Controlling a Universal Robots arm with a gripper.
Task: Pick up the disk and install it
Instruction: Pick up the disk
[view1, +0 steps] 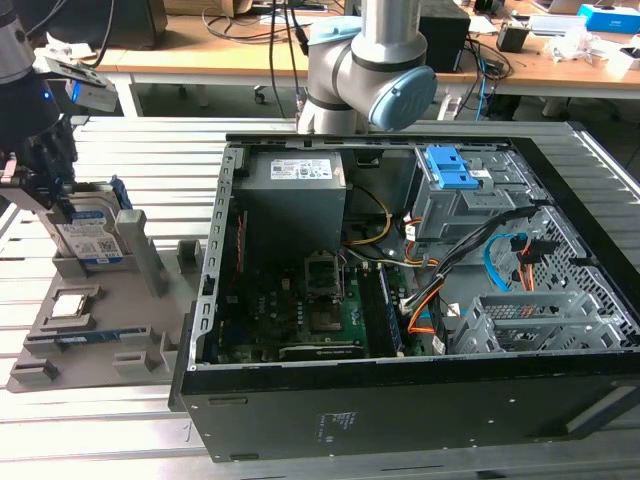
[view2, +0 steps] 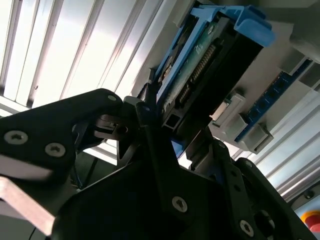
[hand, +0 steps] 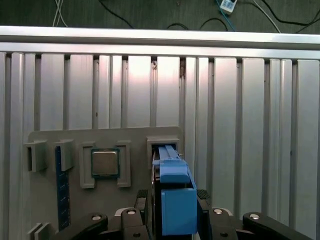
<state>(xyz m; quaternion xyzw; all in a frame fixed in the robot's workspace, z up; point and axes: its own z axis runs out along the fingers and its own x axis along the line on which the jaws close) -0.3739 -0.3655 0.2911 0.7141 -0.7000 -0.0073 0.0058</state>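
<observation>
I have the tool (hand: 174, 194) part open around the disk (view1: 88, 238), not yet clamping its blue-railed sides; the disk stands on edge in its slot of the grey parts holder (view1: 100, 335), at the left of the exterior view, on the slatted counter (view1: 130, 150); I judge it not yet gripped or lifted; the open computer case (view1: 400, 420), centre-right, has no disk yet; gripping, lifting and installing are all left.

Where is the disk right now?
The disk stands upright in the grey holder on the exterior view's left, beside the open computer case, with the hand right at it and the square chip nearby.
</observation>
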